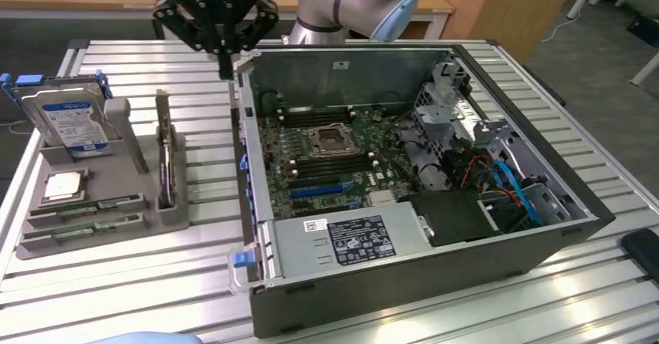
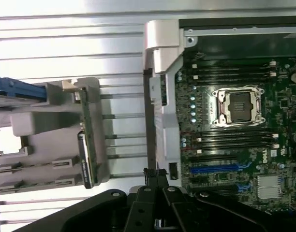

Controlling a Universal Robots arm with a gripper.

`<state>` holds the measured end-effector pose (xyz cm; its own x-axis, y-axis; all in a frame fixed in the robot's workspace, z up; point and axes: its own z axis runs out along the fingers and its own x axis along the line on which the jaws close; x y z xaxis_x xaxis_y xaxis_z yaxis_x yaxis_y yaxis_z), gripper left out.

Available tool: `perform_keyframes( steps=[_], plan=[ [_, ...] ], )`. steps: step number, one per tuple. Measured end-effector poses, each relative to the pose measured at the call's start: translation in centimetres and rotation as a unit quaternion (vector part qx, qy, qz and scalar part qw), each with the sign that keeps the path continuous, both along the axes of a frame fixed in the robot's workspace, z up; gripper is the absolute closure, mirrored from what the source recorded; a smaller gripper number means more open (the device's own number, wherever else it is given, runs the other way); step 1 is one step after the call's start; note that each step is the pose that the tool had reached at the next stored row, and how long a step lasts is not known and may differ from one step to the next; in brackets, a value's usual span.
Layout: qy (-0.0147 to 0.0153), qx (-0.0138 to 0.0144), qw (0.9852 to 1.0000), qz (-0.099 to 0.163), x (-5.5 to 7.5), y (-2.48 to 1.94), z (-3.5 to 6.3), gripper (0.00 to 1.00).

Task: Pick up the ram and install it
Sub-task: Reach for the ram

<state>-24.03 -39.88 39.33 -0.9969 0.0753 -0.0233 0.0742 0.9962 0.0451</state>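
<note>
Open computer case (image 1: 433, 278) on slatted table (image 1: 134, 282). Beside it, to the exterior view's left, grey parts holder (image 1: 170, 220). Above the case's wall, gripper (image 1: 224, 72), pinched shut, empty. In the holder's front slots, two ram sticks (image 1: 88, 205): likely light, stiff, fragile; best gripped by the long edges, clear of chips.
</note>
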Motion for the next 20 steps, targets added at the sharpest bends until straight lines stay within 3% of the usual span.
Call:
perform_keyframes(
  steps=[20],
  plan=[
    [0.0000, 0.0000, 1.0000, 0.000, -9.1, 0.00, 0.00, 0.90]
  ],
)
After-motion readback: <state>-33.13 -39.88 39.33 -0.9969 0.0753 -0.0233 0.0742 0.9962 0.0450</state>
